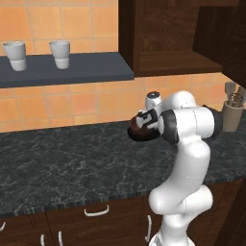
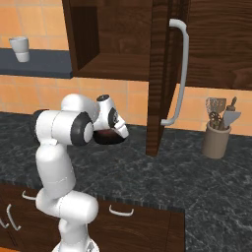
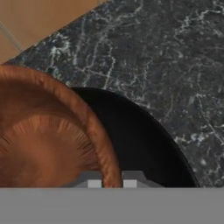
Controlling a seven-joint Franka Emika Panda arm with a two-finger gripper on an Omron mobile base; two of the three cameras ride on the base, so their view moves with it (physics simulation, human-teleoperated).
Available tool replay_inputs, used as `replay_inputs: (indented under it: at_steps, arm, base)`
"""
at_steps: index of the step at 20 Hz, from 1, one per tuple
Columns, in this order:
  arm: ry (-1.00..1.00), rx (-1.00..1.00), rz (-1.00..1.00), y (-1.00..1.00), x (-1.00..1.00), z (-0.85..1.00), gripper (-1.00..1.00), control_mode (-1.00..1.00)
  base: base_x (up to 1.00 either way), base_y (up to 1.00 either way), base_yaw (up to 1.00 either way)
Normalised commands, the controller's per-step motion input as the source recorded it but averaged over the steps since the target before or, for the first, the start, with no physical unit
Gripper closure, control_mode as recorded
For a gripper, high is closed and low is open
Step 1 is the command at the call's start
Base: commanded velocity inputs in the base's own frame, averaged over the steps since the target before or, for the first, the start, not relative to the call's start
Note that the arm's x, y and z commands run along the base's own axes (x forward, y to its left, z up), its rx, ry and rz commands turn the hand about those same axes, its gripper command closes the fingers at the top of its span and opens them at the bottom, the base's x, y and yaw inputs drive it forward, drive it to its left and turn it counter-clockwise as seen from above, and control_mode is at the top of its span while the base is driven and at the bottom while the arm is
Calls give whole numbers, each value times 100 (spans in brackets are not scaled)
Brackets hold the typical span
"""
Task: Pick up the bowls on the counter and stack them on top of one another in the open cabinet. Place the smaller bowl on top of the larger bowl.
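Note:
The small reddish-brown bowl [image 3: 48, 144] sits close in the hand view, and my gripper [image 3: 112, 181] is shut on its rim, one fingertip [image 3: 94, 182] inside and one outside. Right behind the rim the bowl's glossy black outer side shows against the dark marbled counter [image 3: 166, 57]. In the left base view the gripper [image 1: 144, 126] holds the brown bowl [image 1: 138, 133] just over the counter [image 1: 62, 158], below and left of the open cabinet [image 1: 173, 60]. The right base view shows the gripper [image 2: 116, 131] and bowl [image 2: 107, 137] under the cabinet [image 2: 113, 49].
The cabinet's door [image 2: 165, 74] stands open, edge toward the arm, with a long silver handle [image 2: 183, 74]. Two white cups [image 1: 15, 55] [image 1: 60, 54] stand on the slate-grey wall shelf [image 1: 72, 71]. A utensil holder [image 2: 216, 140] sits at the counter's right. Drawers [image 1: 96, 211] run below.

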Motion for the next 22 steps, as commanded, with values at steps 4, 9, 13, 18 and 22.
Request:
replay_inputs:
  at_steps: [4,9,13,18,22]
  arm:
    - [4,-1,0,4,22,-6,-100,-100]
    - [0,9,0,-1,-21,65,-100,-100]
    - [0,4,1,-28,-59,5,-100,-100]
    - [4,0,8,-15,-21,-46,-100,-100]
    - [14,0,8,0,0,-72,-100,-100]
  base:
    - [0,0,0]
    - [0,0,0]
    - [0,0,0]
    - [0,0,0]
    - [0,0,0]
